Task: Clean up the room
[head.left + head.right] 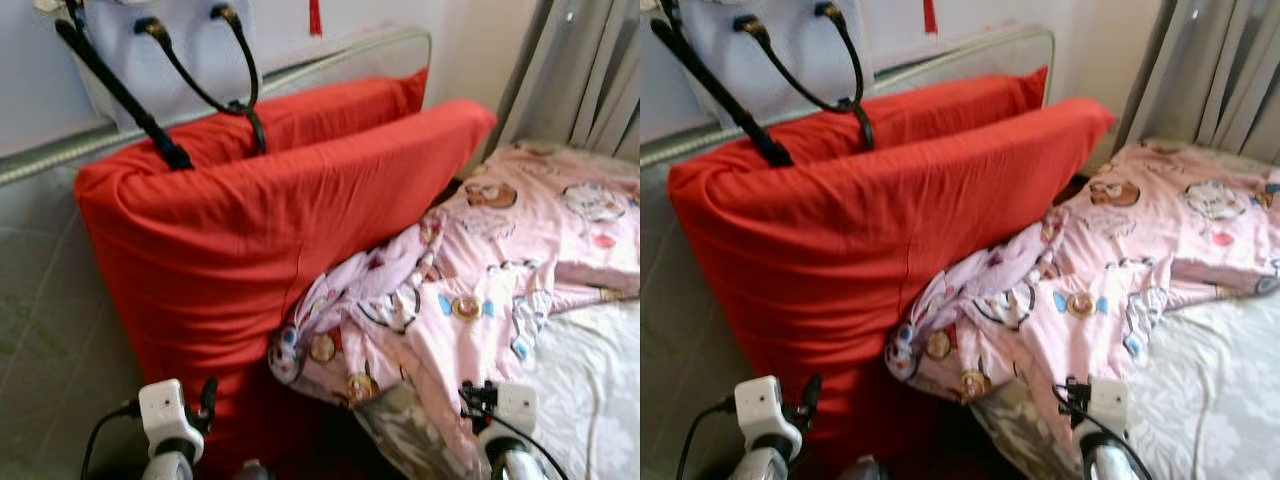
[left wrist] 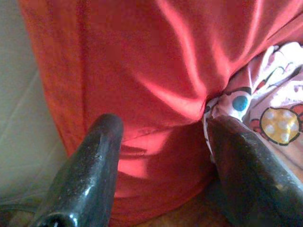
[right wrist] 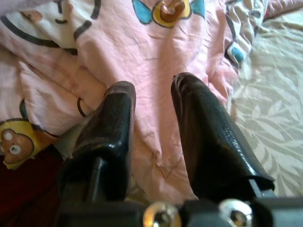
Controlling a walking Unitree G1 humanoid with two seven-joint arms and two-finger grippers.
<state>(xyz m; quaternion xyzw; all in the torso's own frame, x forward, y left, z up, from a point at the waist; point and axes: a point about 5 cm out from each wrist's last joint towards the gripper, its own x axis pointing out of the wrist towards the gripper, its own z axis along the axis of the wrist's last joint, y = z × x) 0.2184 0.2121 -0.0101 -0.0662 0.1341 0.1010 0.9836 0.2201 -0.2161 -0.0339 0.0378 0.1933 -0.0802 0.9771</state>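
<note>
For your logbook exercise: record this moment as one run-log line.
left gripper: open, at red pillow | right gripper: open, over pink quilt | nothing held

Pink cartoon-print quilt [image 1: 480, 290] is seen crumpled on the bed, its bunched end pressed against upright red pillow [image 1: 270, 230].

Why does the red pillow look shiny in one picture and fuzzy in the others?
Left wrist view: light streaks glare across the pillow, with shadow below near the fingers. Both eye views: soft all over, and the blanket is washed out.
</note>
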